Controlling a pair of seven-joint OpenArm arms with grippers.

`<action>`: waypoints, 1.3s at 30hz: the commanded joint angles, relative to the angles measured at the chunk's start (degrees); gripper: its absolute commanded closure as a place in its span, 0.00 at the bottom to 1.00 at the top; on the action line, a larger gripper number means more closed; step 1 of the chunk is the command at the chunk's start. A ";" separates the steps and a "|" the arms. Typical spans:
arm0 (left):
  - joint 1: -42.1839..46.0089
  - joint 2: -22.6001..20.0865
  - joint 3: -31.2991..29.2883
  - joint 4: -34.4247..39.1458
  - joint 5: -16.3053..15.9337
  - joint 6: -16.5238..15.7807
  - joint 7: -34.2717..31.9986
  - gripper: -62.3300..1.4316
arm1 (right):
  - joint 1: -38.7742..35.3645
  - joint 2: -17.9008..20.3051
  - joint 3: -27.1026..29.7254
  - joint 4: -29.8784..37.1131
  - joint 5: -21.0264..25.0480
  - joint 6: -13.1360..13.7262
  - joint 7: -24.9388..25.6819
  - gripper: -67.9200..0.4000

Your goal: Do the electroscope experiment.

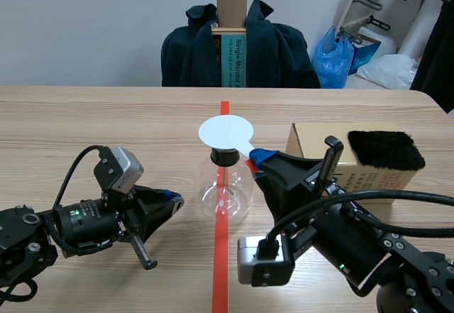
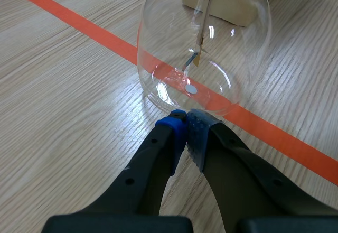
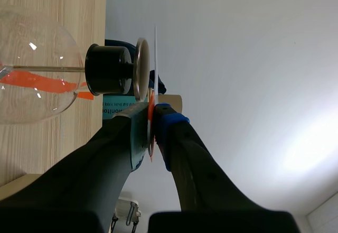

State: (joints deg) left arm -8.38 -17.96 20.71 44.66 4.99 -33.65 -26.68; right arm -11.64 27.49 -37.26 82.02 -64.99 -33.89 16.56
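My right fingers (image 1: 257, 158) are pinched on the orange handle of a white disc (image 1: 225, 130). They hold the disc flat above the electroscope (image 1: 224, 189), which stands on the table (image 1: 85, 121) on the orange tape line (image 1: 221, 270). From my right wrist I see the disc edge-on (image 3: 156, 58), just beside the metal plate (image 3: 141, 69) that caps the black stopper (image 3: 108, 77). I cannot tell whether disc and plate touch.

My left fingers (image 2: 185, 123) are closed on nothing, with the blue and grey pads pressed together. They lie low on the table with their tips just at the foot of the glass flask (image 2: 206, 48). Through the glass I see the rod (image 2: 203, 21) running down to the thin leaves (image 2: 194, 59), which hang slightly spread.

To my right stands a cardboard box (image 1: 308, 141) with a black furry pad (image 1: 384, 150) on top (its print is too small for me to read). Across the table a dark jacket (image 1: 284, 50) drapes over a chair. In front of it an upright carton (image 1: 233, 57) has a teal label on which I can read "Single Monitor". A blue plastic bag (image 1: 335, 57) sits further back.
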 commanded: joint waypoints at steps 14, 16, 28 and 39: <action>-0.20 -0.02 -0.04 1.07 -0.42 -0.07 -0.96 0.93 | 0.68 0.59 0.59 1.01 0.24 -1.05 0.13 0.98; -0.20 -0.02 -0.04 1.07 -0.42 -0.07 -0.96 0.93 | 0.68 0.59 0.59 1.01 0.24 -1.05 0.13 0.98; -0.20 -0.02 -0.04 1.07 -0.42 -0.07 -0.96 0.93 | 0.68 0.59 0.59 1.01 0.24 -1.05 0.11 0.98; -0.20 -0.02 -0.04 1.07 -0.42 -0.07 -0.96 0.93 | 0.68 0.59 0.59 1.01 0.26 -1.05 -7.67 0.98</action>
State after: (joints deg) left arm -8.38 -17.96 20.71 44.66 4.97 -33.65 -26.68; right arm -11.64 27.46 -37.26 82.02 -64.97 -33.89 9.63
